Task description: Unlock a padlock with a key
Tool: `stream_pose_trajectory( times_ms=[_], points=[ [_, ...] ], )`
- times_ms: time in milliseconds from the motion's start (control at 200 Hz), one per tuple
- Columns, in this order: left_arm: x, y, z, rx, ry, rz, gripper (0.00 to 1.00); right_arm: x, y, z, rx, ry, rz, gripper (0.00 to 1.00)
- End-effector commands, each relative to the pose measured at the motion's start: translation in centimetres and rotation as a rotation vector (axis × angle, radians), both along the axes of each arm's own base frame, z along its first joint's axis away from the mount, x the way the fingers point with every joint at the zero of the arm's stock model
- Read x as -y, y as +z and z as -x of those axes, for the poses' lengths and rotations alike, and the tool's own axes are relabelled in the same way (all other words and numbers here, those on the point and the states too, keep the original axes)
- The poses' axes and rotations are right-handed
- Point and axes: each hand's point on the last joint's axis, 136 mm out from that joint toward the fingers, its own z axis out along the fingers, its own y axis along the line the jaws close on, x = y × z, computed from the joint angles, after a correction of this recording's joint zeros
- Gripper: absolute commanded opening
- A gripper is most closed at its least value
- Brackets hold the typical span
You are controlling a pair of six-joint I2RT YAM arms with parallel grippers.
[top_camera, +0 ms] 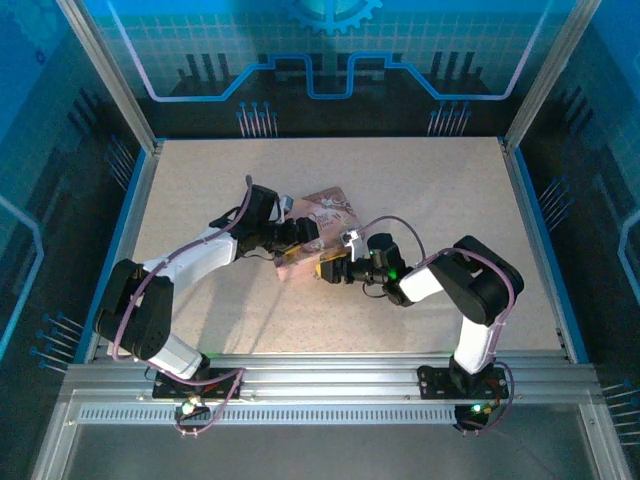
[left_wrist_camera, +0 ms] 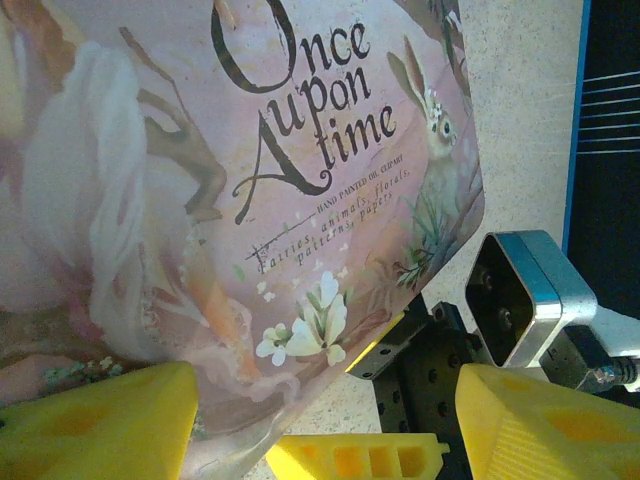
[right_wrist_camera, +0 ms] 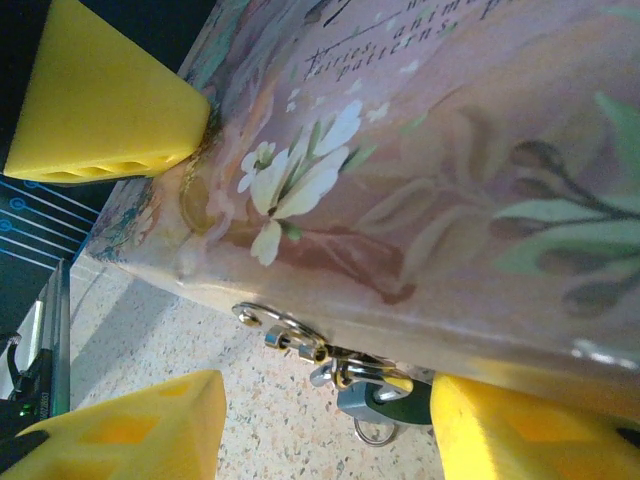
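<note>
Your right gripper (right_wrist_camera: 325, 425) is spread, the padlock (right_wrist_camera: 368, 402) hanging between its fingers off the tin (right_wrist_camera: 480, 200); key not discernible; beyond, your left gripper (left_wrist_camera: 325, 410), also spread, touches the tin; likely approach stage; next you need the key aligned.

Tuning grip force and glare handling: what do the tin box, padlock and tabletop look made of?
Tin box: looks like thin sheet metal with a printed pink illustration and a semi-gloss finish; soft highlights and a rolled bottom edge suggest this.
Padlock: seems metal, with a bluish-grey body and bright glints on the shackle.
Tabletop: speckled beige and matte, maybe laminate or a stone-look composite; can't tell which.
</note>
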Motion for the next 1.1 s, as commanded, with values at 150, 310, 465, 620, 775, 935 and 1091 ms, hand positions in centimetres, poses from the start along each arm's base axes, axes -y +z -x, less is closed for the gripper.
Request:
stream_pose_trajectory(
  times_ms=[150, 310, 465, 620, 775, 935, 1091],
  points=[
    [-0.1, -2.0, 0.7, -0.053, 0.004, -0.022, 0.70, -1.3, 1.3, 0.0, 0.067, 0.051, -0.047, 0.55],
    [-0.1, -2.0, 0.7, -0.055, 0.008, -0.020, 0.70, -1.4, 1.2, -0.1, 0.074, 0.054, -0.056, 0.53],
    [-0.2, -2.1, 0.7, -0.057, 0.010, -0.021, 0.70, -1.6, 1.4, -0.2, 0.093, 0.057, -0.072, 0.52],
    [-0.2, -2.2, 0.8, -0.062, 0.012, -0.021, 0.70, -1.7, 1.7, -0.2, 0.107, 0.058, -0.087, 0.51],
    [-0.3, -2.3, 0.9, -0.063, 0.016, -0.024, 0.70, -1.5, 1.4, -0.2, 0.107, 0.050, -0.081, 0.47],
    [-0.4, -2.4, 1.0, -0.062, 0.019, -0.026, 0.69, -1.3, 1.0, -0.2, 0.098, 0.043, -0.075, 0.41],
    [-0.4, -2.3, 1.0, -0.064, 0.021, -0.025, 0.69, -1.2, 0.6, -0.2, 0.087, 0.034, -0.060, 0.34]
  ],
)
